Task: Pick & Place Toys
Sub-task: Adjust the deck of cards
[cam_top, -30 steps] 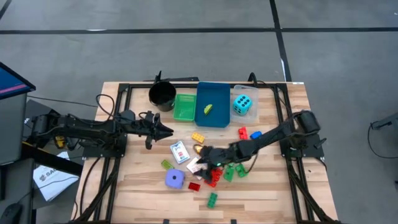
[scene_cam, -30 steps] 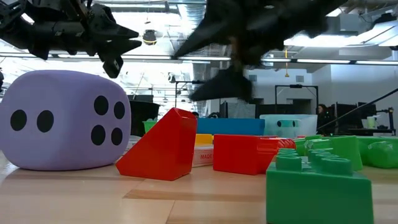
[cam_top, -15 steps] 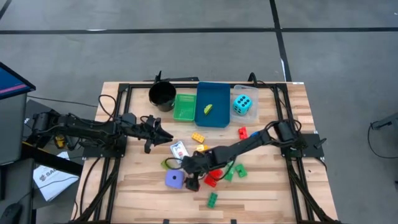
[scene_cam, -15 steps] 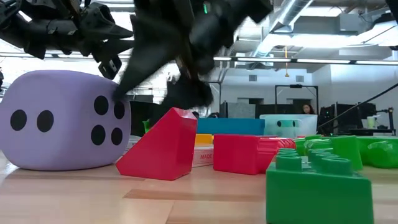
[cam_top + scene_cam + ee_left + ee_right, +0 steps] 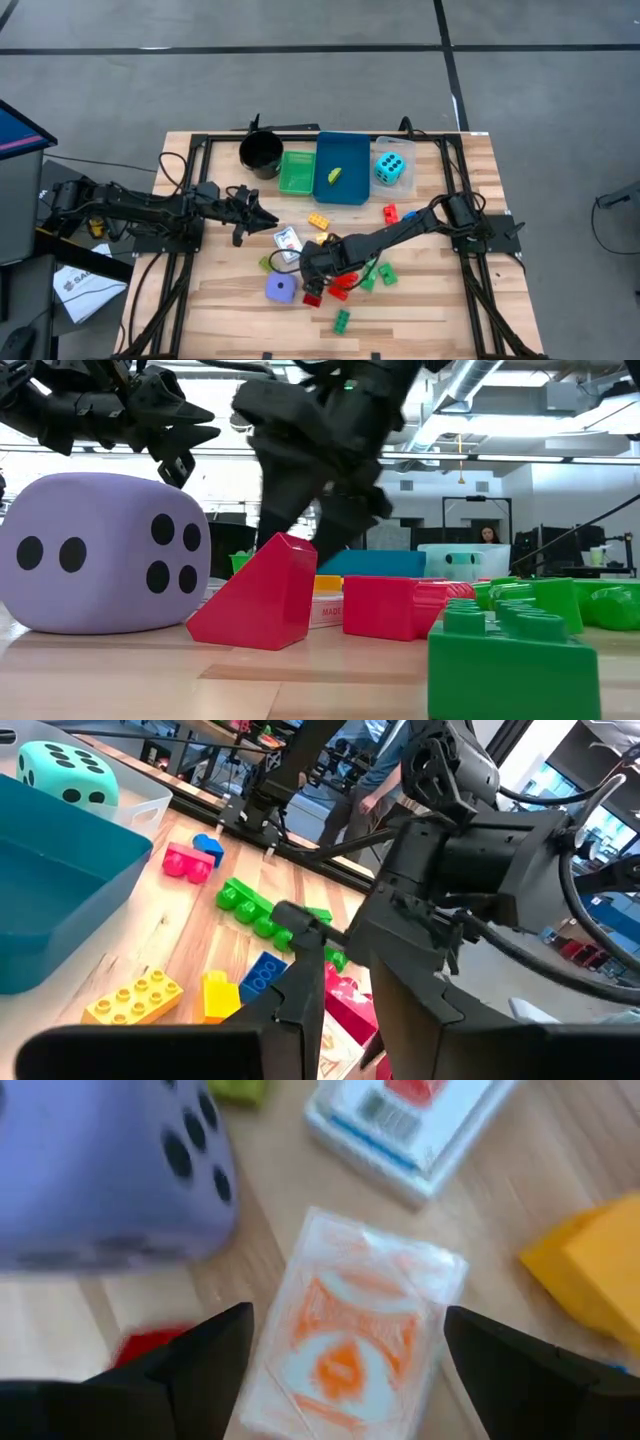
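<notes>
A wooden worktop (image 5: 430,300) carries scattered toys. The right claw (image 5: 345,1342) hangs low over the middle of the worktop with its two dark fingers (image 5: 205,1355) spread wide apart, gripping nothing. Directly beneath it lies a white card pack with an orange design (image 5: 355,1330), flat on the wood between the fingers. Just beside that pack sits the purple die (image 5: 281,288), with a second white card pack (image 5: 288,241) a little farther back. Red bricks (image 5: 340,285) and green bricks (image 5: 375,274) cluster to the right of the claw, and one green brick (image 5: 342,320) lies nearer the front edge. The cyan die (image 5: 391,168) rests in the clear tray (image 5: 405,184) at the far side. The left claw (image 5: 262,209) hovers over the left part of the worktop, fingers nearly together and empty.
</notes>
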Controlling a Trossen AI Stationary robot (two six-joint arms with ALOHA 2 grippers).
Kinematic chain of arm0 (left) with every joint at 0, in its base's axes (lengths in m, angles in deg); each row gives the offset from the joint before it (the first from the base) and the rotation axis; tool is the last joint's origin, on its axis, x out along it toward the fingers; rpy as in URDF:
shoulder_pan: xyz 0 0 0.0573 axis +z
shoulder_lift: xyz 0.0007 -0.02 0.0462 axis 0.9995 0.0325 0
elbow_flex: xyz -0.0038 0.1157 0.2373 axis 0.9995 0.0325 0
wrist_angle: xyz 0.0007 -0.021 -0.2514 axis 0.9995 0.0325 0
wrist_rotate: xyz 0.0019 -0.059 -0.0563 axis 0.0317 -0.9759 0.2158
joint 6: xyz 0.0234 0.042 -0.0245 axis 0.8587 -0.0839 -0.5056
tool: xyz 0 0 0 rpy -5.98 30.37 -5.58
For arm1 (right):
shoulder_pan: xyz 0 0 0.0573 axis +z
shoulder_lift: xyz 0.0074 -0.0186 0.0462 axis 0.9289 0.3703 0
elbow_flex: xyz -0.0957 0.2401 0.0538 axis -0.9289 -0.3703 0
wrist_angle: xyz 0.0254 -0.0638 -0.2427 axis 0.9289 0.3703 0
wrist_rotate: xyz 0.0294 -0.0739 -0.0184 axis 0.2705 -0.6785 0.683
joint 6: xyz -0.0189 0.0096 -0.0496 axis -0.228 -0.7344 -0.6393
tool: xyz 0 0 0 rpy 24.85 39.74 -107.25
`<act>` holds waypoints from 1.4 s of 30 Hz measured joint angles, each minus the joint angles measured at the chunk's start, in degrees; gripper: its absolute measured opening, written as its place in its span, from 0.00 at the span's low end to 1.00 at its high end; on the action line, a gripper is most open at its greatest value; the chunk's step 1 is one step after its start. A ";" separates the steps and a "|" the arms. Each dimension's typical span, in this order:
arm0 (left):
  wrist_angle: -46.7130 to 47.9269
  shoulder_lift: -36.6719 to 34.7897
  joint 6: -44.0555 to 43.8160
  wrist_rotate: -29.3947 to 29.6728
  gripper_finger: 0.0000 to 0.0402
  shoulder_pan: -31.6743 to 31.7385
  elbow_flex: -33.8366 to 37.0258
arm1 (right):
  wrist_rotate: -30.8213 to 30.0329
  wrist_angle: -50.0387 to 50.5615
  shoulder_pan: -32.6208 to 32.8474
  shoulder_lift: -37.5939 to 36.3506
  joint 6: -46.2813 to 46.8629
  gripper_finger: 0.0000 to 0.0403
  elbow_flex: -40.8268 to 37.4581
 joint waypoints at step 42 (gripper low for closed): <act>-0.47 0.00 -0.04 0.00 0.19 0.00 0.00 | 2.90 2.88 1.25 0.13 7.52 0.80 -0.07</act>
